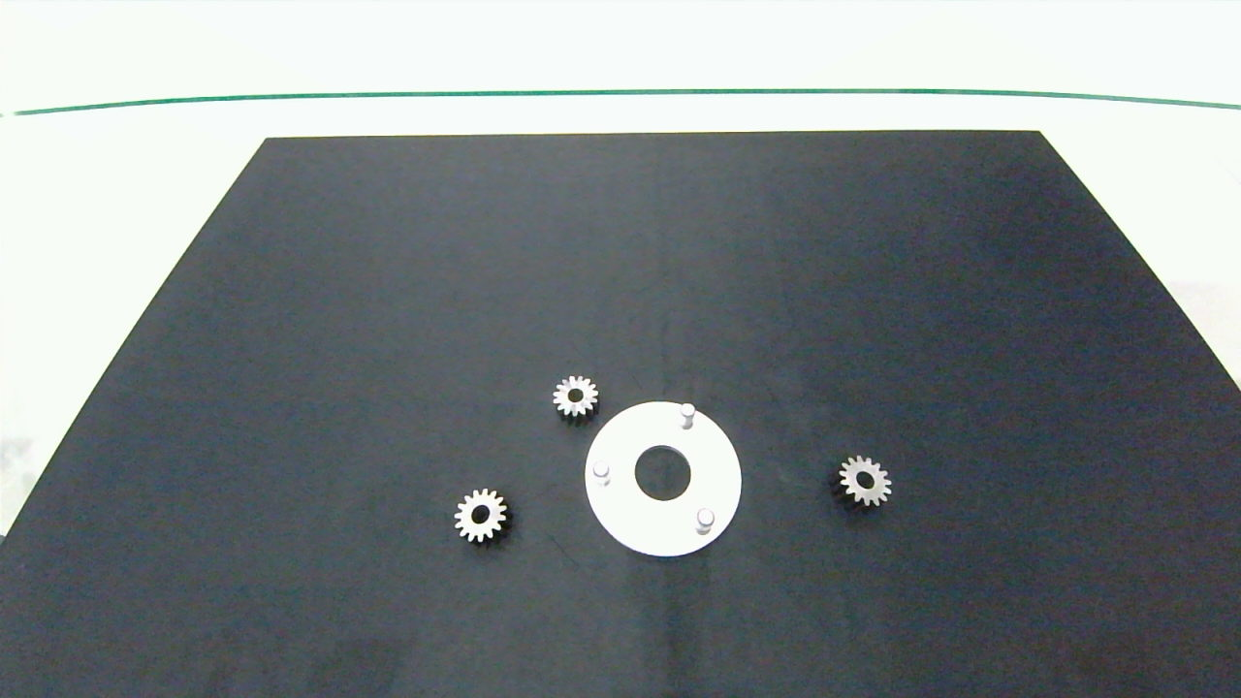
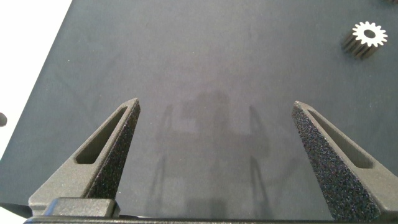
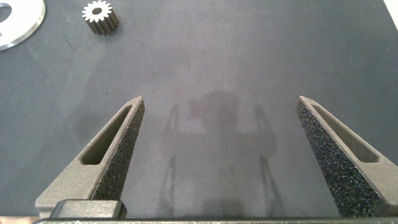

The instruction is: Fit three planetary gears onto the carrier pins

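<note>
Planetary gears, three in all, are lying flat on the dark mat (image 1: 388,291) around the white carrier disc (image 1: 663,523), none of them seated on a peg. One gear (image 1: 576,396) is sitting just beside the disc at its far-left side, a second gear (image 1: 481,516) is lying further off at the near-left, and a third gear (image 1: 865,481) is resting apart from the disc on the right. Carrier pins are standing upright and bare on the disc: one pin (image 1: 687,415) at the far edge, one pin (image 1: 601,472) at the left, one pin (image 1: 705,521) at the near right, all spaced around the round centre hole. Neither arm is showing in the head view. The left gripper (image 2: 216,109) is hovering over bare mat with its fingers spread wide and holding nothing; one gear (image 2: 369,33) is lying well ahead of it and off to one side. The right gripper (image 3: 220,106) is likewise hanging above bare mat, fingers wide apart and empty, with a gear (image 3: 97,12) and the rim of the disc (image 3: 18,31) showing well beyond its fingertips.
</note>
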Tool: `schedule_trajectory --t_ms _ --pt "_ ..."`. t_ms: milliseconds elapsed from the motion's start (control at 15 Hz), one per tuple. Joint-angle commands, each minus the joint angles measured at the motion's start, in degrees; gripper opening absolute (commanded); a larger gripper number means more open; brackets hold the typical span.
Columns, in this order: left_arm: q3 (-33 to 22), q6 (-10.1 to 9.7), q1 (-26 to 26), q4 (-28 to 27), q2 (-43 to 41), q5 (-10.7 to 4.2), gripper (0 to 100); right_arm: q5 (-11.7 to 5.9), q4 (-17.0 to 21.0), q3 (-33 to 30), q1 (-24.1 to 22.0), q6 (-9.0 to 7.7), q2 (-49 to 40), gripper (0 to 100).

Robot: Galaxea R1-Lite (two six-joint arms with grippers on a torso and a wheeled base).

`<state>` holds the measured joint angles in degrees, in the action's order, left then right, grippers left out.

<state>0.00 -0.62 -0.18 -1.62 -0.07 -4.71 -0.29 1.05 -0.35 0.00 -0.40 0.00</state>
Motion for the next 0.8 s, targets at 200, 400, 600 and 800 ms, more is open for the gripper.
schedule_trajectory --t_ms 200,400,600,800 --pt "-2.0 2.73 -0.3 -0.2 0.9 0.57 100 -0.59 2.5 -4.1 0.0 -0.56 1.6 100" --pt "-15.1 3.26 -3.1 -13.6 4.3 0.57 100 -0.76 4.2 -14.2 0.1 -0.48 10.4 100" --pt "-24.0 4.05 -4.9 -27.9 4.9 0.49 100 -2.43 5.4 -16.5 -0.4 -1.09 16.9 100" --pt "-24.5 4.14 -4.9 -28.1 4.9 0.57 100 -8.41 7.0 -22.8 -0.3 -4.78 23.6 100"
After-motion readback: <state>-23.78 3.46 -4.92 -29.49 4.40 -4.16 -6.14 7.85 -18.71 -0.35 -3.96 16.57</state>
